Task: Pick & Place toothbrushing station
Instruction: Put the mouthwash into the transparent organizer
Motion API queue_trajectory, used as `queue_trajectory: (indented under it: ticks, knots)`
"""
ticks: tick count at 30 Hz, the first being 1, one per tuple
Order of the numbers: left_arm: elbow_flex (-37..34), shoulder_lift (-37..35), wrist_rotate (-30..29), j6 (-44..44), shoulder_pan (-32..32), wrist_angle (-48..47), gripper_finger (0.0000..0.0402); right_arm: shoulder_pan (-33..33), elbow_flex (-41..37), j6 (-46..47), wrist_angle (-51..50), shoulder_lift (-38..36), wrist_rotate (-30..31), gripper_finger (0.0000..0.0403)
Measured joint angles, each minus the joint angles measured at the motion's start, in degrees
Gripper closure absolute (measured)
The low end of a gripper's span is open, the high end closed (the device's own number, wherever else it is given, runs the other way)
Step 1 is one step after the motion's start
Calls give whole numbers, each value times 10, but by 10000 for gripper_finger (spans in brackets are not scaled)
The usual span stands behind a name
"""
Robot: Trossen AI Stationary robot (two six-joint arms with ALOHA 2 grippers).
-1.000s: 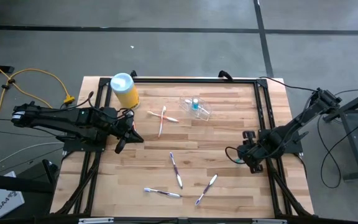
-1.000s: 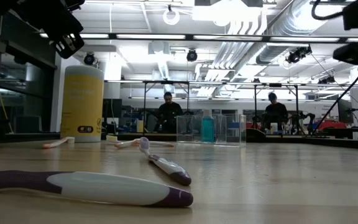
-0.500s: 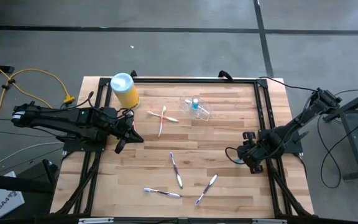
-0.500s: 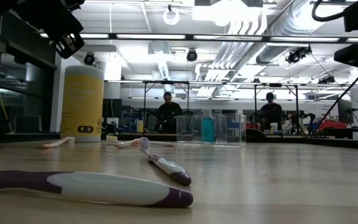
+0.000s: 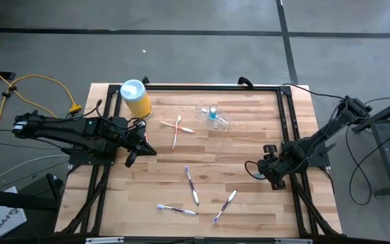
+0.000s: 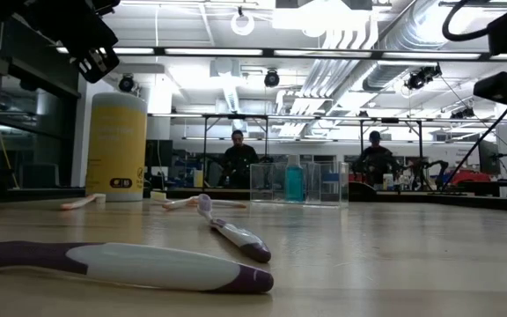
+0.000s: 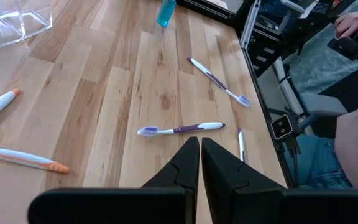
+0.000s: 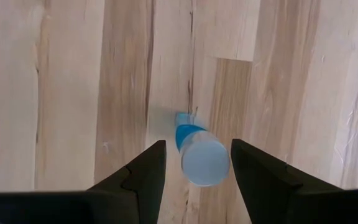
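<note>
Toothbrushing station (image 5: 213, 116), the small clear holder with a blue item inside, sits on the worktop (image 5: 249, 196) toward twelve o'clock, just right of centre, untouched by either arm. The low view shows it (image 6: 297, 182) upright at the far side, beside the yellow canister (image 6: 117, 147).

Right gripper (image 5: 267, 169) hangs low at about four o'clock on the worktop, well apart from the station. In its wrist view the fingers (image 8: 143, 176) are spread, and between them stands a small blue-and-white tube (image 8: 199, 154) on the wood, not yet pinched. Left gripper (image 5: 138, 148) waits near nine o'clock, its fingers (image 7: 185, 163) pressed together with nothing held.

Several toothbrushes (image 5: 191, 184) lie scattered between five and seven o'clock, with two more (image 5: 176, 129) near eleven.

My judgement: the step in hand is gathering a loose item for the station, and the right arm is lined up over the tube. The next move calls for lowering so the fingers bracket the tube's body, closing gently so it does not tip, then carrying it toward twelve o'clock to the holder.
</note>
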Motion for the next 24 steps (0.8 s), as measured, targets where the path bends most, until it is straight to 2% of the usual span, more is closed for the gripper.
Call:
queue_trajectory:
  ticks: [19, 24]
  knots:
    - [0, 0, 0, 0, 0, 0, 387, 0, 0, 1, 0, 0, 4, 229]
    - [0, 0, 0, 0, 0, 0, 387, -2, 0, 0, 0, 0, 6, 255]
